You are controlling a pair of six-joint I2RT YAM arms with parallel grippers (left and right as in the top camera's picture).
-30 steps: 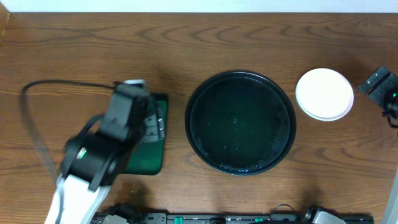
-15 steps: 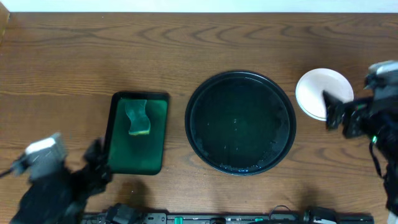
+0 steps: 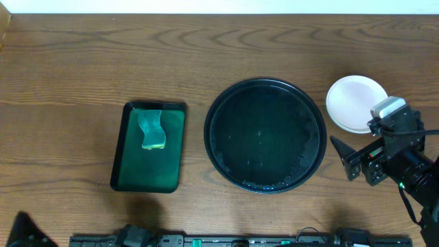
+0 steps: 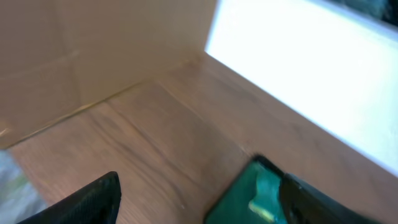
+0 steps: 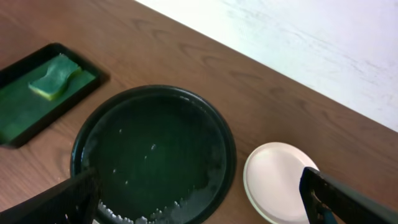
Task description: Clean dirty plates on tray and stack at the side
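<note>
**Right arm swings in beside tray**

Overhead: the right end effector (image 3: 346, 159), now by the right rim of the tray (image 3: 265, 81), gapes empty. The plates (image 3: 353, 103) sit stacked just beyond it on the tabletop (image 3: 206, 48).
Left wrist: the left end effector (image 4: 199, 186) is open, with the green tray (image 4: 249, 193) ahead.
Right wrist: the tray lies ahead, the plates ahead-right.

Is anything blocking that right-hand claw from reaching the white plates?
Nothing visible does. The plates sit on bare table beside the empty tray, and the open right gripper hovers close beside them.
</note>
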